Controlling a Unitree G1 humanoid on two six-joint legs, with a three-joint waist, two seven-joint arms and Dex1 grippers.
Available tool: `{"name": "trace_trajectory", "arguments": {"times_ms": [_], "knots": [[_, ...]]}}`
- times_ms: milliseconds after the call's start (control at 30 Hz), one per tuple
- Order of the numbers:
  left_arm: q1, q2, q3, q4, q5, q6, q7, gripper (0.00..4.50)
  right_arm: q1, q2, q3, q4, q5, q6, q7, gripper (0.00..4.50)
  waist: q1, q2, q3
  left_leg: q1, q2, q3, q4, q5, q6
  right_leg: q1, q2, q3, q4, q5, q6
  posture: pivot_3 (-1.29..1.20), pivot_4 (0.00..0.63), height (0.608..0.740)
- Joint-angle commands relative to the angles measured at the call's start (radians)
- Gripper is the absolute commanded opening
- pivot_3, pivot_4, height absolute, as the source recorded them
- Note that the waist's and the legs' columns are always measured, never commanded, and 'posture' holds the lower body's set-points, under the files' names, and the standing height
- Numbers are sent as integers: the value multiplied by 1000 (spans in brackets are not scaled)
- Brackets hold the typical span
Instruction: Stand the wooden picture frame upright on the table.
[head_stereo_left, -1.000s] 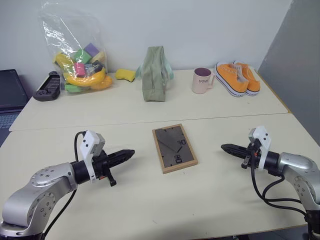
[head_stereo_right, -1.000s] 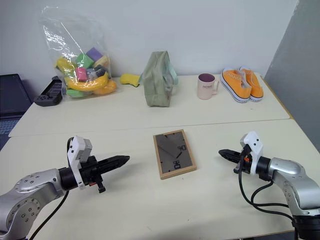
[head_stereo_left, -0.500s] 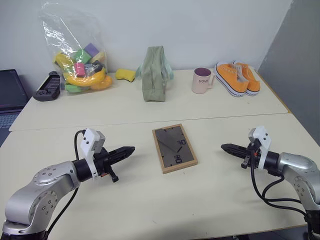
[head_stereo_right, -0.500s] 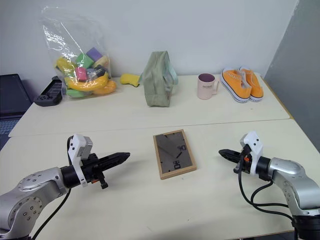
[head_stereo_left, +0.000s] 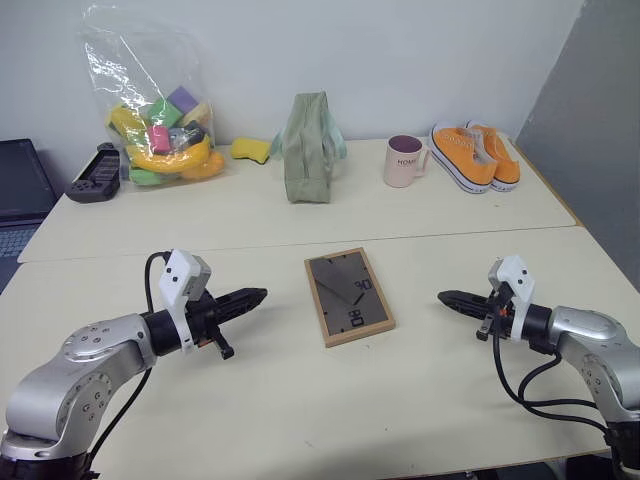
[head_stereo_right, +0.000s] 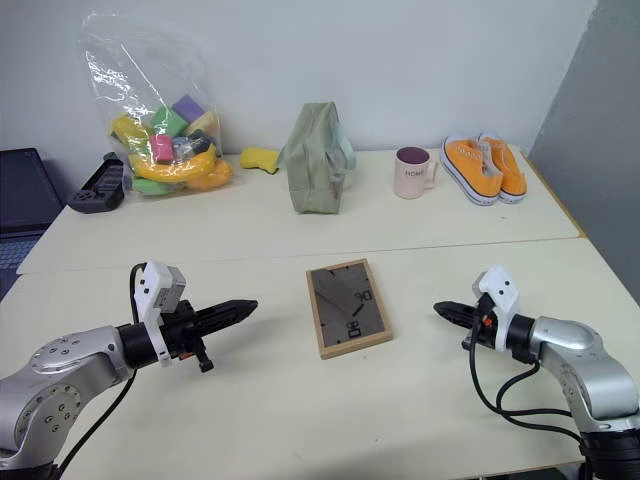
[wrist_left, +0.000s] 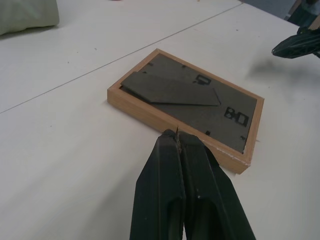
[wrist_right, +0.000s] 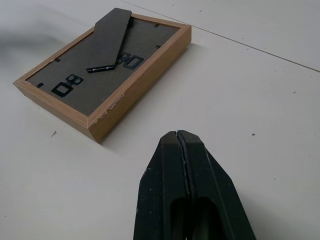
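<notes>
The wooden picture frame (head_stereo_left: 348, 296) lies flat, back side up, on the near half of the cream table (head_stereo_left: 300, 400). Its dark back with the folded stand faces upward (wrist_left: 192, 102) (wrist_right: 102, 57). My left gripper (head_stereo_left: 258, 295) hovers to the frame's left, shut and empty, pointing at the frame. On the frame's right my right gripper (head_stereo_left: 446, 297) is likewise shut and empty, aimed at it. Both tips stay a short gap away from the frame. The right gripper also appears in the left wrist view (wrist_left: 298, 44).
Along the far half of the table stand a clear bag of toys (head_stereo_left: 160, 110), a black controller (head_stereo_left: 95, 172), a yellow sponge (head_stereo_left: 250, 150), a green pouch (head_stereo_left: 308, 147), a pink mug (head_stereo_left: 404, 161) and orange shoes (head_stereo_left: 477, 155). A seam (head_stereo_left: 200, 247) crosses the table.
None of the things moved; both arms only shifted very slightly, grippers staying shut beside the frame.
</notes>
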Motion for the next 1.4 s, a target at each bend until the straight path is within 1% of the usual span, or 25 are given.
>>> {"name": "trace_trajectory", "arguments": {"times_ms": [33, 300, 400, 500, 700, 800, 933, 1133, 1400], "knots": [[-42, 21, -50, 47, 75, -77, -47, 39, -19, 4, 29, 0, -46, -48, -14, 0, 0, 0, 0, 0, 0, 0, 0, 0, 0, 0, 0, 0, 0, 0, 0, 0, 150, 740], [-160, 11, -178, 241, 200, -188, -155, 39, -40, 0, 86, 3, -109, -79, -10, 0, -1, 0, 0, 0, 0, 0, 0, 0, 0, 0, 0, 0, 0, 0, 0, 0, 150, 740], [-268, -54, -256, 412, 297, -280, -147, 39, -68, 16, 115, 11, -130, -76, -21, 0, 1, 0, 0, 0, 0, 0, 0, 0, 0, 0, 0, -1, 1, 0, 0, 0, 150, 740], [-361, -127, -311, 539, 365, -348, -140, 39, -91, 51, 130, 6, -131, -51, -48, 0, 1, -1, 0, 0, -1, 0, 1, 0, 0, 0, 0, -2, 1, 0, 0, 0, 150, 740], [-475, -235, -350, 705, 436, -445, -135, 39, -135, 113, 192, 71, -196, -78, -94, 0, -14, -2, 0, -1, -1, 0, 2, 0, 0, -2, 0, -3, 2, 0, 0, 0, 150, 740], [-543, -302, -374, 786, 465, -484, -133, 39, -146, 137, 211, 82, -204, -77, -98, 0, -15, -2, 0, -1, -1, 0, 2, 0, 0, -2, 0, -3, 3, 0, 0, 0, 150, 740], [-563, -325, -370, 823, 486, -507, -149, 39, -142, 155, 218, 105, -214, -80, -99, 0, -22, -2, 0, -1, -1, 0, 3, 0, 0, -2, 0, -3, 3, 0, 0, 0, 150, 740], [-552, -322, -364, 799, 486, -500, -169, 39, -136, 183, 239, 130, -235, -86, -111, 0, -27, -2, 0, -1, -1, 0, 3, 0, 0, -2, 0, -3, 3, 0, 0, 0, 150, 740], [-481, -252, -342, 632, 439, -400, -229, 39, -121, 179, 225, 103, -216, -62, -102, 0, -29, -2, 0, -1, -1, -1, 3, 0, 0, -2, 0, -2, 3, 0, 0, 0, 150, 740]]}}
